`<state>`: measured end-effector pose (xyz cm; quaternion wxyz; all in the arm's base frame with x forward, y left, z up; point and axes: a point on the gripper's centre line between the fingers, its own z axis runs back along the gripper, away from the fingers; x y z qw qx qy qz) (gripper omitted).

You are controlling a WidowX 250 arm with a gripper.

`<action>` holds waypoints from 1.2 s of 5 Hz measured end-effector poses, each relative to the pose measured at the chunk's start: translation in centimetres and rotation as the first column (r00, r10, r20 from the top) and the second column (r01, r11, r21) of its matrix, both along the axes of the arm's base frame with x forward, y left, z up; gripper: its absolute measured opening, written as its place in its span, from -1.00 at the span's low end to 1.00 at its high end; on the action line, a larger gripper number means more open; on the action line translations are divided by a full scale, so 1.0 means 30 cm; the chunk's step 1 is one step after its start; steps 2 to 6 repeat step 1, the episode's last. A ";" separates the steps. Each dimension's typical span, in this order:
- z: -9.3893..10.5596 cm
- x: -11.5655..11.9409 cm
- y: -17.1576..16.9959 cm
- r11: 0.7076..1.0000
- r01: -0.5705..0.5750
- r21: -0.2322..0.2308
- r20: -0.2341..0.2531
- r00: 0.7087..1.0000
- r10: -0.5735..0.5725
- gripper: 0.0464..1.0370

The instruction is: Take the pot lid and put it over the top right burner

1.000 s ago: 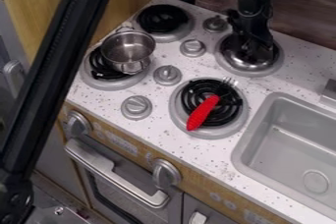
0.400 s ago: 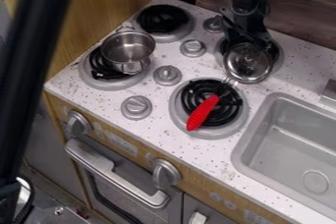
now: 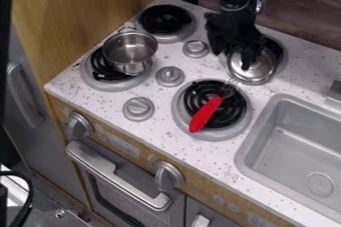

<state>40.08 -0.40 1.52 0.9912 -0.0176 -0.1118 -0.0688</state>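
Observation:
The black gripper (image 3: 232,56) hangs over the top right burner (image 3: 282,54) with its fingers apart, one left of the pot lid and one over the lid's top. The shiny metal pot lid (image 3: 258,72) lies off-centre toward the front left of that burner, covering part of it. The burner's back and right side show beyond the lid, while the gripper hides the lid's upper left part.
A metal pot (image 3: 130,52) stands on the left front burner. A red-handled utensil (image 3: 206,114) lies across the right front burner (image 3: 246,115). The back left burner (image 3: 165,19) is bare. A grey sink (image 3: 293,146) is at right.
The lid first lay under the gripper on the burner, then stood tilted farther forward, and now lies flatter there. The gripper has turned and shifted left, and its fingers have spread.

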 end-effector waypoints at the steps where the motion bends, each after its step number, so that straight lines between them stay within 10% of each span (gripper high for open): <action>1: -0.018 -0.042 0.010 1.000 -0.008 -0.003 -0.017 1.000 0.008 0.92; 6: -0.018 -0.042 0.010 1.000 -0.008 -0.003 -0.017 1.000 0.008 0.92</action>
